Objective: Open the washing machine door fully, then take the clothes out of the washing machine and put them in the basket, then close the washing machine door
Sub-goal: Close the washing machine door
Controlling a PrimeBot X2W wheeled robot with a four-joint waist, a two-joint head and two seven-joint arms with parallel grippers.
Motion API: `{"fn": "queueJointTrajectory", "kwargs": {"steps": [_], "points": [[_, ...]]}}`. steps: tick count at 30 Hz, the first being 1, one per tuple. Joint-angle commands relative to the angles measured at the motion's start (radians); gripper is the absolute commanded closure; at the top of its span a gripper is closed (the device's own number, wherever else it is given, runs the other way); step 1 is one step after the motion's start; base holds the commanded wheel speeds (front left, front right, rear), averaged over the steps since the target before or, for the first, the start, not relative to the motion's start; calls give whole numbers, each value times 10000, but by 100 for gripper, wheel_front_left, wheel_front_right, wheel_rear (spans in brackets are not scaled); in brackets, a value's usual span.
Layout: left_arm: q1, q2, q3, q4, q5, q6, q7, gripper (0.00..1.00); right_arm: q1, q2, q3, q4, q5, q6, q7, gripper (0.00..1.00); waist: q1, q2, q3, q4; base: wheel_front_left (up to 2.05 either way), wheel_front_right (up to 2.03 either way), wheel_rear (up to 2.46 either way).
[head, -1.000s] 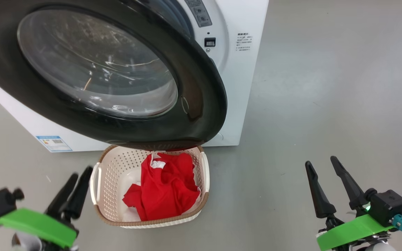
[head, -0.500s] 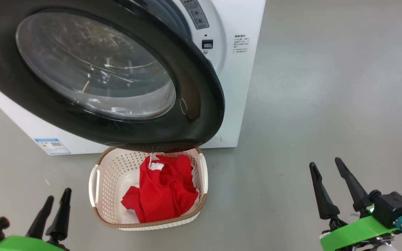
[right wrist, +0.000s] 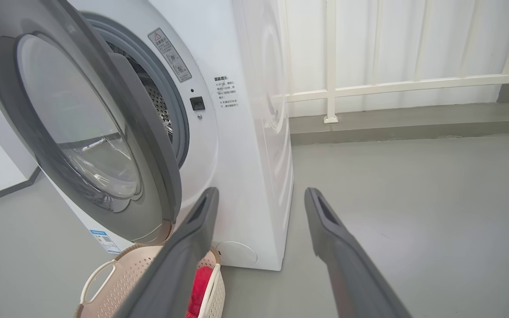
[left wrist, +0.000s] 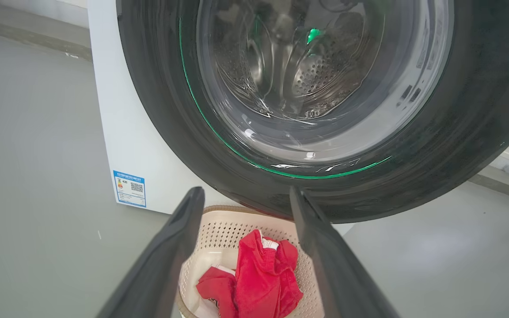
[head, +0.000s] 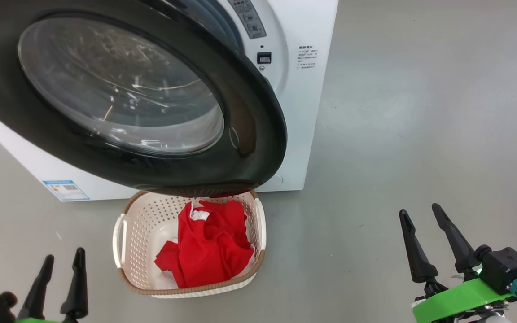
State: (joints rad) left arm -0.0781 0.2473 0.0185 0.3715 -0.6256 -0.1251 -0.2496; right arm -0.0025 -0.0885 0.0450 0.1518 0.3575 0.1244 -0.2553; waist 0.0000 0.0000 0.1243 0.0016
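Head view: red clothes (head: 209, 251) in cream basket (head: 144, 224); left tool (head: 64, 254) and right tool (head: 419, 209) agape, empty.

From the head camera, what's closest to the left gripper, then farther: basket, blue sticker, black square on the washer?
1. Basket, just right of the left gripper.
2. Blue sticker, low on the washer front.
3. Black square, higher up, far right.

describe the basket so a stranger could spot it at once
Find the big white washing machine with its round black-rimmed door swung open. On the grey floor just under the door's lower edge sits a small cream perforated basket with a brown rim. Unlike anything near it, it holds bright red clothes.
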Motion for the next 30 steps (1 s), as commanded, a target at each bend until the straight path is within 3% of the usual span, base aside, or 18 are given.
{"fn": "queueJointTrajectory", "kwargs": {"steps": [1,12,21,30], "points": [[-8,103,525,-328,295,-56,-121,0,-99,-72,172,-265,-140,63,-65,0,0,0,-14,-9,0,0,0],[741,-1071,1547,-1256,2421,-56,-122,0,51,-86,133,-219,-113,63,-65,0,0,0,-259,-47,0,0,0],[1219,-1504,1907,-1859,3643,-56,-122,0,288,-66,61,-179,-106,63,-65,0,0,0,-501,-53,0,0,0],[1730,-1841,2110,-2287,4177,-56,-122,0,558,-34,17,-170,-100,63,-65,0,0,0,-792,-2,0,0,0]]}}
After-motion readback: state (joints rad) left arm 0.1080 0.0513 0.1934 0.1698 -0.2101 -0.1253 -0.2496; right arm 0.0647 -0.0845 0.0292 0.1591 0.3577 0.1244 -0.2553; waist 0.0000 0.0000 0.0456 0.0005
